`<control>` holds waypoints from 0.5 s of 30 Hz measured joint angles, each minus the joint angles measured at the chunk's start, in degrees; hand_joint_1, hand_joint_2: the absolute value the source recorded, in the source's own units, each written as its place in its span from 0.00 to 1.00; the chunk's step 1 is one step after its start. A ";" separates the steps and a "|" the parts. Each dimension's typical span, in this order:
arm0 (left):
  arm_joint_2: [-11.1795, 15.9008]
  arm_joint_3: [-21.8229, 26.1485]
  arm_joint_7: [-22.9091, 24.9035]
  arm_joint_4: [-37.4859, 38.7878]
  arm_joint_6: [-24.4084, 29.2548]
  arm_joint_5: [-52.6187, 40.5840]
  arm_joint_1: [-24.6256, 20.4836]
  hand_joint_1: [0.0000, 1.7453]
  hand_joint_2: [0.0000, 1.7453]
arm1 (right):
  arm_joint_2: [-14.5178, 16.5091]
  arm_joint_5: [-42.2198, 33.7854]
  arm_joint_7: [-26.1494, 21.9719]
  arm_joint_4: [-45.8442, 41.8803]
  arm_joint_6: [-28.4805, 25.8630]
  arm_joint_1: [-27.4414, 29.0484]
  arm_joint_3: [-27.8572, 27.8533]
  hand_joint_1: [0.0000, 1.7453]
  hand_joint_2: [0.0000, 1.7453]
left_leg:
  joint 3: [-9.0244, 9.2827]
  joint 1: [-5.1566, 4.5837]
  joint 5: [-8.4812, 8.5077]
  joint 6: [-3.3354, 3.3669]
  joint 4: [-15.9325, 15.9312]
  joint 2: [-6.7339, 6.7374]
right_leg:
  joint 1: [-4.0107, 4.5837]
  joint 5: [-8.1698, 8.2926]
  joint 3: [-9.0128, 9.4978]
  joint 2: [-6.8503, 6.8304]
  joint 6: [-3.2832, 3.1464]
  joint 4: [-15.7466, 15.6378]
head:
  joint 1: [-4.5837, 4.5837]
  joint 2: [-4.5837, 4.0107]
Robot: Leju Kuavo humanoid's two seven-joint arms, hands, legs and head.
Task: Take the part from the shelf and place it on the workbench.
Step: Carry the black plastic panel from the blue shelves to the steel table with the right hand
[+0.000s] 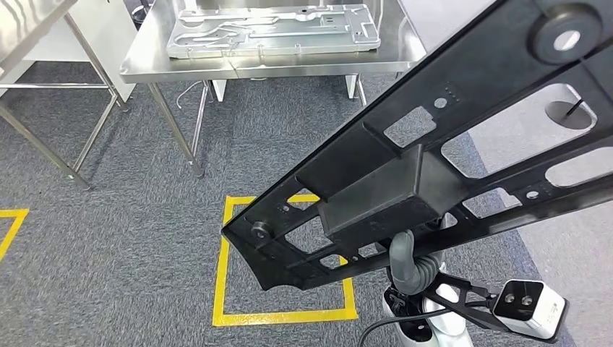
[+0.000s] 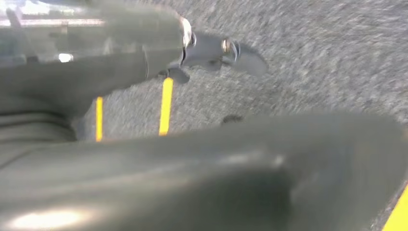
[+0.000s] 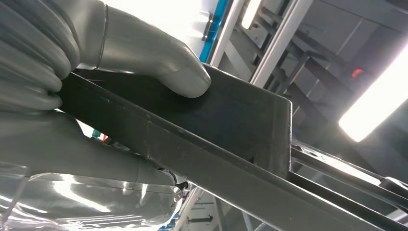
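The part (image 1: 405, 166) is a long black frame with cut-outs and a raised block in its middle. It hangs tilted over the carpet, running from the lower middle up to the top right in the head view. My right hand (image 1: 416, 264) grips it from below at the block. In the right wrist view the thumb (image 3: 159, 62) presses on the black part (image 3: 231, 120) and the fingers wrap its edge. The steel workbench (image 1: 152, 61) stands ahead at the top. My left hand (image 2: 144, 53) is blurred over the carpet, fingers apart and holding nothing.
A silver stamped plate (image 1: 275, 32) lies on the workbench. A second steel table (image 1: 29, 29) with thin legs stands at the left. A yellow taped square (image 1: 224, 289) marks the grey carpet under the part, and another yellow line (image 1: 11, 224) lies at the far left.
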 joint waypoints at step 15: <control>0.16 -0.03 -0.02 0.03 0.15 0.05 0.33 0.00 0.00 | -0.09 -0.57 0.00 0.14 1.32 0.63 -1.39 1.00 1.00 | 8.33 -0.14 -5.31 1.57 -3.97 -0.12 | -0.59 2.95 -8.42 -1.05 2.15 4.76 | 0.02 0.00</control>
